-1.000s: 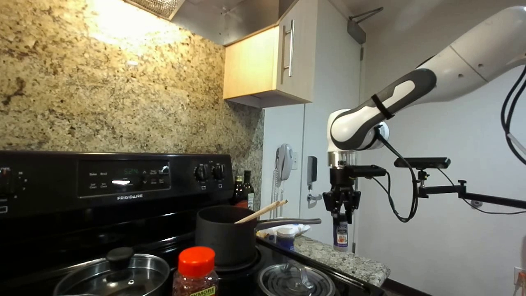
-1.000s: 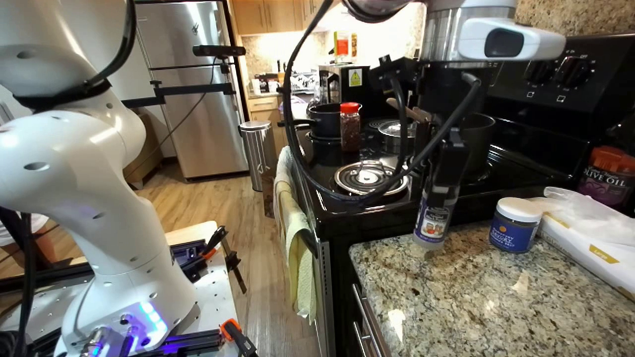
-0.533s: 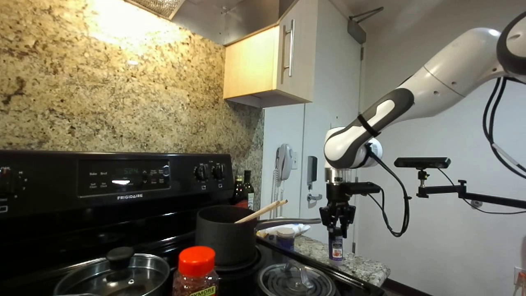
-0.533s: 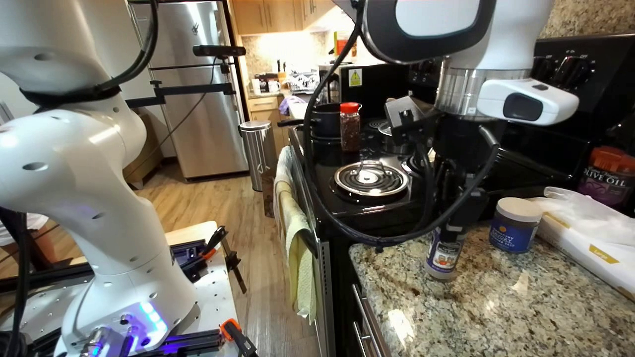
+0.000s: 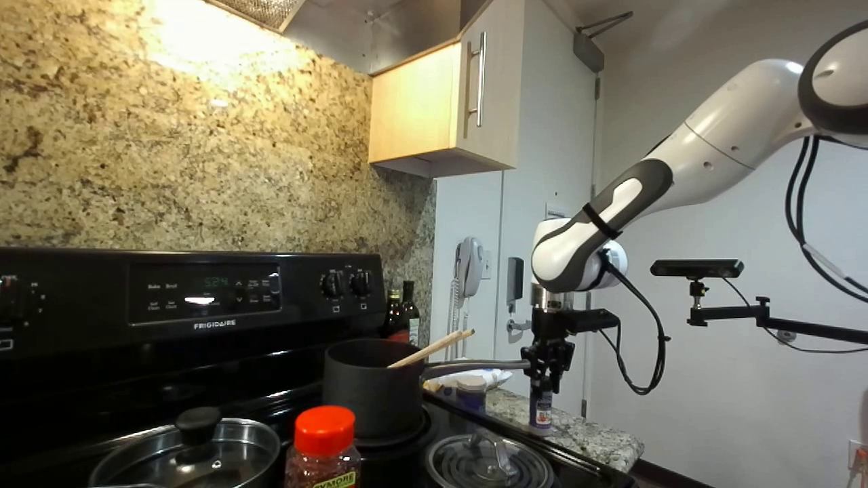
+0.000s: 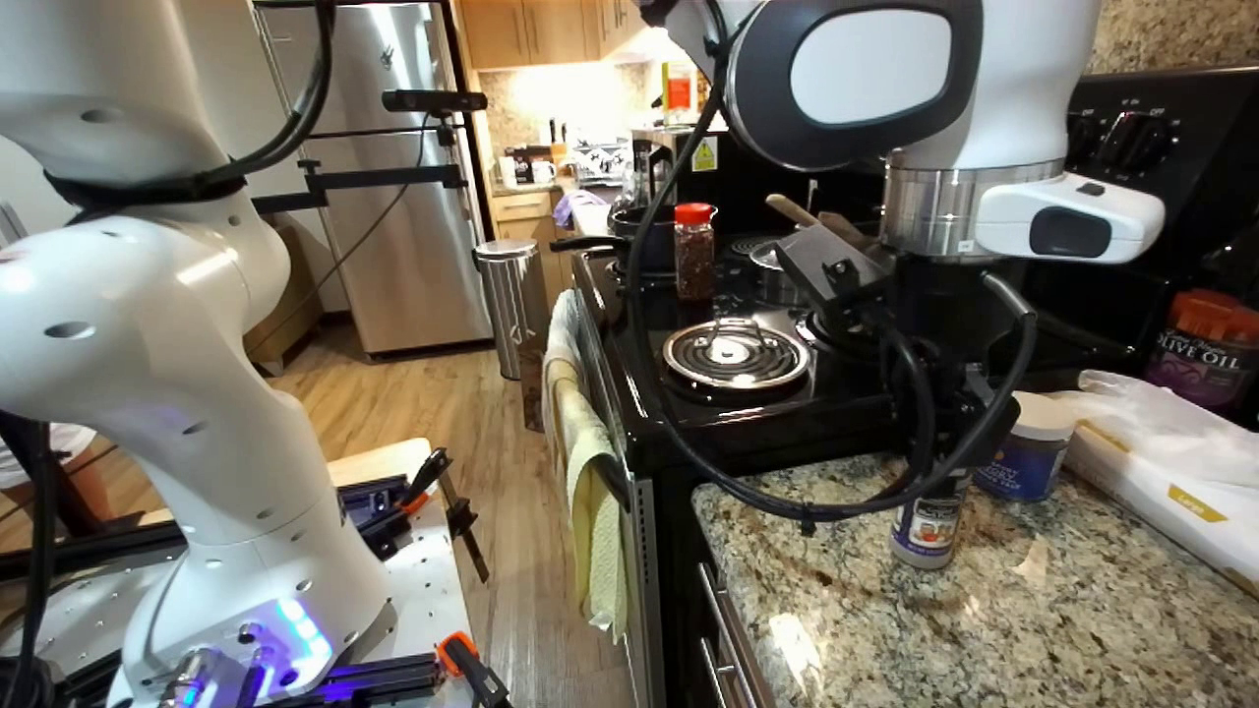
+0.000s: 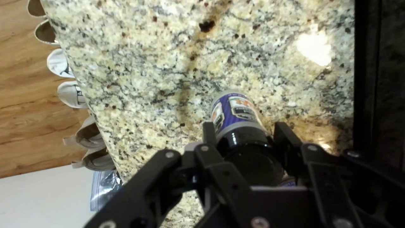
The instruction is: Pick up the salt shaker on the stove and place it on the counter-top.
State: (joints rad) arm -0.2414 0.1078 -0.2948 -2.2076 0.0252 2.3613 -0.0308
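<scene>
The salt shaker (image 6: 929, 529) has a black cap and a purple label. It is at the surface of the speckled counter-top (image 6: 1082, 629); I cannot tell whether its base touches. It also shows upright in an exterior view (image 5: 541, 412) and in the wrist view (image 7: 235, 109). My gripper (image 7: 245, 130) has its fingers on both sides of the cap and is shut on the shaker. In the exterior views the gripper (image 5: 546, 381) points down above the shaker, and cables partly cover it (image 6: 949, 438). The black stove (image 6: 767, 438) borders the counter-top.
A blue jar with a white lid (image 6: 1018, 472) stands close beside the gripper, by a white box (image 6: 1161, 492). On the stove are a dark saucepan (image 5: 373, 390) with its handle (image 5: 485, 366) toward the gripper, an orange-red-lidded jar (image 5: 324, 434) and a burner lid (image 5: 489, 468).
My gripper has come down with the shaker from above the counter-top's edge by the stove. It has also moved farther in over the counter-top, toward the blue jar.
</scene>
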